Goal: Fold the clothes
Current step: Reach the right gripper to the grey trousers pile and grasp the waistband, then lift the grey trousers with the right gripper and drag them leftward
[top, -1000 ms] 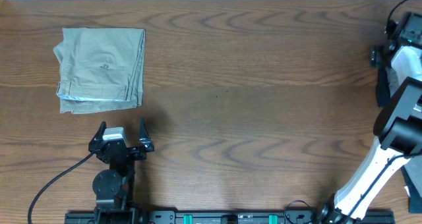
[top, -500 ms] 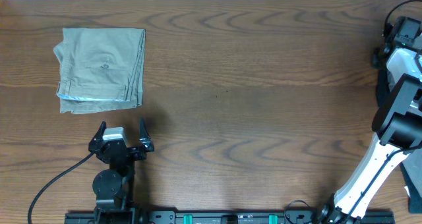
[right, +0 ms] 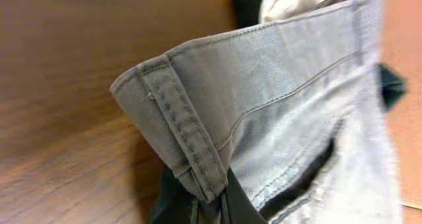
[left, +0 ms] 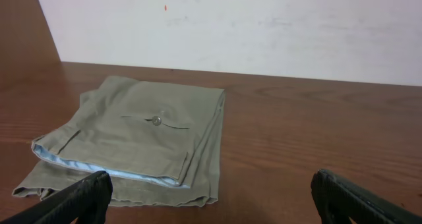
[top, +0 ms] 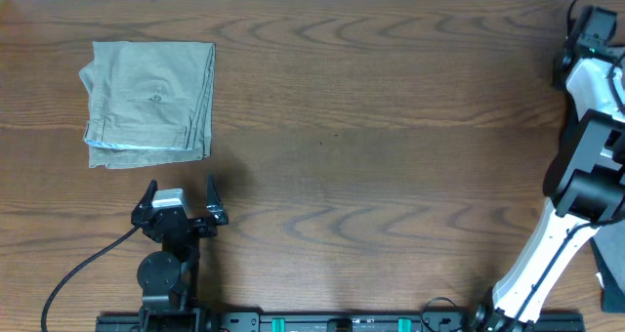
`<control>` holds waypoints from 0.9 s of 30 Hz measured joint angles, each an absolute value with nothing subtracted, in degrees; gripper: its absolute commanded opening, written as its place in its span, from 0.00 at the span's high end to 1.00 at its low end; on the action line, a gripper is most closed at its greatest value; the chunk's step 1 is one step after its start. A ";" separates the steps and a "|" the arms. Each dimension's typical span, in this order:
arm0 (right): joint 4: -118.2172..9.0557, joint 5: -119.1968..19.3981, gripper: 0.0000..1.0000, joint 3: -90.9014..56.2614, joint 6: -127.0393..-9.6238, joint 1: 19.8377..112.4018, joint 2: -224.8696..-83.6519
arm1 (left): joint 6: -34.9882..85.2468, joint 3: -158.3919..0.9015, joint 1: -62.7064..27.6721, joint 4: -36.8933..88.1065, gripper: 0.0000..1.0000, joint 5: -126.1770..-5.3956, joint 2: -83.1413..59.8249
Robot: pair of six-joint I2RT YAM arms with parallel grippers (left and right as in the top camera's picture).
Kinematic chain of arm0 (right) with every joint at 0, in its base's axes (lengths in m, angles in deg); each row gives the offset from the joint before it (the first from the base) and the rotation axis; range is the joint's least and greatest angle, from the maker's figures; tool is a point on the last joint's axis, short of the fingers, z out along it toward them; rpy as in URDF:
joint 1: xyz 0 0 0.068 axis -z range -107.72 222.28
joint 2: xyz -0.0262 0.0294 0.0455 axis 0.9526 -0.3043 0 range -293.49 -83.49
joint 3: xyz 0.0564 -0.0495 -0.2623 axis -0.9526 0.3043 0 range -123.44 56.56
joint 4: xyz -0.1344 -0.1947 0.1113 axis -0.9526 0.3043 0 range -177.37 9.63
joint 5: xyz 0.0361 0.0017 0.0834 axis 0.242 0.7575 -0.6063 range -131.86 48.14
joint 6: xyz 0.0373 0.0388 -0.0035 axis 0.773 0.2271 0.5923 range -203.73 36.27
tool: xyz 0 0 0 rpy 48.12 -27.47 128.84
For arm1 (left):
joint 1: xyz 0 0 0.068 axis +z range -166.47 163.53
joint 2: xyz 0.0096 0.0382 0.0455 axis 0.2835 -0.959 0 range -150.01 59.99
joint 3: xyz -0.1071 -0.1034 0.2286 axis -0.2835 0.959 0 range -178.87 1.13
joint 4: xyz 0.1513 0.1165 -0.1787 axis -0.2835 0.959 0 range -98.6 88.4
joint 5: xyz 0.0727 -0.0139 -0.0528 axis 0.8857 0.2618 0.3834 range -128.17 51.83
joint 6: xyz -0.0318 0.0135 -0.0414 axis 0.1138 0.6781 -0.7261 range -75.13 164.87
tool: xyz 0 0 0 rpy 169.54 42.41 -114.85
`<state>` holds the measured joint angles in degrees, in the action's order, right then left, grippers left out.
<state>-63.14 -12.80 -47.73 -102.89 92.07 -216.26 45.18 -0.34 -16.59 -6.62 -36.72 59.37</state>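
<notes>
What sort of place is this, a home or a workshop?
Probably a robotics lab bench, not a home: a left robot arm and a right robot arm mounted at the edge of a wooden table, a white wall, folded khaki trousers, and a grey garment pinched in the right hand.

Black left gripper point(top: 181, 183), white-and-black right arm point(top: 545, 259)

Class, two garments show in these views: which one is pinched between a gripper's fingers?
The grey garment with the stitched waistband: the right gripper has closed on its edge. The khaki trousers lie folded flat and untouched.
</notes>
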 measured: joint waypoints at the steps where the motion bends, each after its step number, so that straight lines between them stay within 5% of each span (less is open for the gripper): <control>1: -62.96 -12.51 0.87 -47.73 -102.97 91.64 -215.54 | 45.18 -0.34 -16.59 -6.62 0.02 -36.72 59.37; 3: -62.64 -12.34 0.77 -47.73 -103.02 90.37 -213.57 | 45.18 -0.34 -16.59 -6.62 0.02 -36.72 59.37; 10: -59.55 -14.81 0.75 -49.50 -103.50 86.15 -209.09 | 45.18 -0.34 -16.59 -6.62 0.02 -36.72 59.37; 17: -58.15 -21.67 0.36 -49.11 -100.53 88.60 -209.61 | 45.18 -0.34 -16.59 -6.62 0.02 -36.72 59.37; 27: -63.31 -27.20 0.36 -49.09 -100.40 91.48 -215.30 | 45.18 -0.34 -16.59 -6.62 0.02 -36.72 59.37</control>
<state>-63.31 -27.20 -49.09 -100.40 91.48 -215.30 45.18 -0.34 -16.59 -6.62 -36.72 59.37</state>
